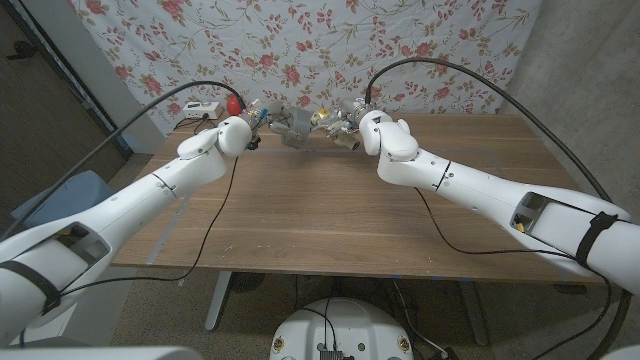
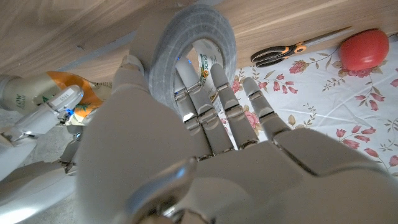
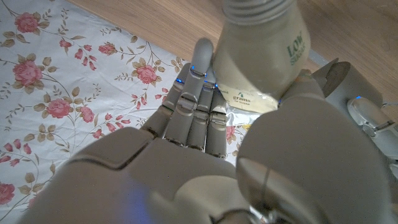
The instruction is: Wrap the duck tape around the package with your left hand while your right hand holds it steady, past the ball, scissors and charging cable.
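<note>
The left hand (image 2: pixel 205 155) grips the duck tape (image 2: pixel 193 53) in its fingers beside the package (image 3: pixel 264 53) gripped by the right hand (image 3: pixel 205 162), and a loose grip might let it twist.

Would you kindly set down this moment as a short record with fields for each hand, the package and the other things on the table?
left hand: holds the grey tape roll, fingers through its hole
right hand: grips the package, a pale bottle with a screw neck
place: both hands meet at the table's far edge, by the flowered cloth
scissors: closed, lying on the table
ball: red, near the scissors
tape on package: no
</note>
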### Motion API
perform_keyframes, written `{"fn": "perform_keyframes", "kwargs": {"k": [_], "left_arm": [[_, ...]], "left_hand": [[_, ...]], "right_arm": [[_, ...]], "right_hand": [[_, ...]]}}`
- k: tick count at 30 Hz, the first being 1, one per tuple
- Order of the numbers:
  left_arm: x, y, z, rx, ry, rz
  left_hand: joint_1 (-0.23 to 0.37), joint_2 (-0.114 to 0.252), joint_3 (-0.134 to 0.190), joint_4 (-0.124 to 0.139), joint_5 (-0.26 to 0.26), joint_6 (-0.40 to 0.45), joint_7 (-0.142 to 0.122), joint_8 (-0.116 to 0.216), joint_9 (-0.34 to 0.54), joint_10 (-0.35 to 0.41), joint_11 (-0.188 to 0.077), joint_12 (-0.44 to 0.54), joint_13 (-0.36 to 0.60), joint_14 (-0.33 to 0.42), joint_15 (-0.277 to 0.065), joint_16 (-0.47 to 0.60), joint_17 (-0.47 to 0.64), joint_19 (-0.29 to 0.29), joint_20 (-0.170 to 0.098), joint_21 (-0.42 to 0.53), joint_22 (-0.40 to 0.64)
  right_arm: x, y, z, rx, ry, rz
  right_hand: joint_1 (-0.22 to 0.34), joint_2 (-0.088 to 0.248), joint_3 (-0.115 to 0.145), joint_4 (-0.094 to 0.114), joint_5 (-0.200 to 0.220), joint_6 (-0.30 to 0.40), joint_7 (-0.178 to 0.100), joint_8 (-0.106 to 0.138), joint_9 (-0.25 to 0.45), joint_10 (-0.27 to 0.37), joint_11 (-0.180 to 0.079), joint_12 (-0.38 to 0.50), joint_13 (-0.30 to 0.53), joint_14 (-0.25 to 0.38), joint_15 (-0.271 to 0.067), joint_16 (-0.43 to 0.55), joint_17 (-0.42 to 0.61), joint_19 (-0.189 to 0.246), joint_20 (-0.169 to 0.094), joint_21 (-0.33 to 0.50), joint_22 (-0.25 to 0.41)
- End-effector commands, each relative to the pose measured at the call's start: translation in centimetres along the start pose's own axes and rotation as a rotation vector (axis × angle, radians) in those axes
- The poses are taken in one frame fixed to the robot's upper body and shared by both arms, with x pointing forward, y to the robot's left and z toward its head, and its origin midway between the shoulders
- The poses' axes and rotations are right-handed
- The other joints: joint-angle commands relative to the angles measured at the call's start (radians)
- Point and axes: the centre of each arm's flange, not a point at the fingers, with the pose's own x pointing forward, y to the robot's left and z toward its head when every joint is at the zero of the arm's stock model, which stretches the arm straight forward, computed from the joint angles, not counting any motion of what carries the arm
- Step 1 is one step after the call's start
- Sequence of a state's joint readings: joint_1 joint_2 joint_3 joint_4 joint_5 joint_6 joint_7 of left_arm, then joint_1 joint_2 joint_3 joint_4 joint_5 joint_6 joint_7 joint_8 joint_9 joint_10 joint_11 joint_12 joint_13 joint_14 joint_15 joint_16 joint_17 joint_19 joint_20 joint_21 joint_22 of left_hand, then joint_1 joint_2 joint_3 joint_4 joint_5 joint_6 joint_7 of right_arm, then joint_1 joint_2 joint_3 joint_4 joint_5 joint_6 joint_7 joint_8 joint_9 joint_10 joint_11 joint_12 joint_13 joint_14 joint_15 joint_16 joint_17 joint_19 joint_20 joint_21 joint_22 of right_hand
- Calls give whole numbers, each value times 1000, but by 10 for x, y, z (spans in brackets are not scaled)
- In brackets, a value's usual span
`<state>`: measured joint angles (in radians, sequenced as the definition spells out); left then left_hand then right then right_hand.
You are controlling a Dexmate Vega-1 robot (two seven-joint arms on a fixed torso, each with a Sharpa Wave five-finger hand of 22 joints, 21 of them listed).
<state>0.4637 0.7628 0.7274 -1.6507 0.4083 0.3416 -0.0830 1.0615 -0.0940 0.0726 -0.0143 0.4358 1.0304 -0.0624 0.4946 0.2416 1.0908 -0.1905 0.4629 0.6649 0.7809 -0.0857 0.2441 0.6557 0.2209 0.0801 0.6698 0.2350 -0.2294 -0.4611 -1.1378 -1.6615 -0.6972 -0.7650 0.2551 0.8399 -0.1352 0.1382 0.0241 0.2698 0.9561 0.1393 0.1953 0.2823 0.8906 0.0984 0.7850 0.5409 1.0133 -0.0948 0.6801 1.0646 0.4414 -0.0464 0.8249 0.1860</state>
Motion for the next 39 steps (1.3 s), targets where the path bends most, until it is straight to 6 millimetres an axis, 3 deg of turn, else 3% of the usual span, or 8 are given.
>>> {"fn": "perform_keyframes", "kwargs": {"k": [1,25,27,31,35,39], "left_arm": [[9,-17,3,80,32,-59],[20,-36,15,207,73,-126],[20,-37,16,227,81,-131],[22,-39,20,292,104,-128],[21,-39,22,331,120,-116],[19,-38,24,353,126,-115]], "left_hand": [[270,259,1,-6,-12,10,2,-6,-1,19,-13,3,3,9,-154,3,4,-2,-1,8,1],[283,257,2,-15,-64,25,8,-34,-24,29,-13,-5,-14,24,-156,6,23,-3,-10,28,-1],[290,255,2,-23,-82,24,-12,-45,-29,42,-11,-7,-22,34,-156,16,35,1,-17,36,-1],[290,254,1,-27,-95,20,-16,-53,-31,47,-12,-9,-29,40,-156,21,42,4,-22,41,-2],[278,250,-2,-25,-119,0,-34,-72,-35,33,-13,-24,-41,27,-152,10,40,5,-25,48,-3],[223,230,-20,-4,-167,-89,-56,-128,-34,-60,-22,-85,-71,-23,-143,-42,-2,-12,-16,57,-8]], "right_arm": [[11,8,6,-52,20,42],[37,36,6,-200,119,156],[38,37,5,-200,125,157],[40,40,2,-199,151,172],[41,41,0,-200,171,192],[43,41,-2,-195,191,230]], "right_hand": [[315,313,0,-7,-6,143,-138,-1,-1,174,-136,-5,-2,-51,-103,3,-5,13,-12,5,3],[312,317,8,-5,-27,134,-144,-5,-17,163,-135,-25,-22,-59,-102,-9,-34,13,-9,12,1],[312,317,10,-5,-28,132,-143,-5,-19,162,-134,-27,-25,-59,-102,-13,-39,12,-8,12,1],[311,316,13,-4,-32,125,-152,-7,-22,154,-134,-38,-35,-65,-100,-23,-52,13,-3,13,0],[310,314,18,-6,-38,83,-160,-16,-29,119,-137,-64,-54,-92,-97,-52,-89,12,7,14,-1],[266,283,-3,9,-45,-24,-176,-24,-42,31,-129,-127,-97,-167,-81,-130,-172,-7,24,7,-4]]}}
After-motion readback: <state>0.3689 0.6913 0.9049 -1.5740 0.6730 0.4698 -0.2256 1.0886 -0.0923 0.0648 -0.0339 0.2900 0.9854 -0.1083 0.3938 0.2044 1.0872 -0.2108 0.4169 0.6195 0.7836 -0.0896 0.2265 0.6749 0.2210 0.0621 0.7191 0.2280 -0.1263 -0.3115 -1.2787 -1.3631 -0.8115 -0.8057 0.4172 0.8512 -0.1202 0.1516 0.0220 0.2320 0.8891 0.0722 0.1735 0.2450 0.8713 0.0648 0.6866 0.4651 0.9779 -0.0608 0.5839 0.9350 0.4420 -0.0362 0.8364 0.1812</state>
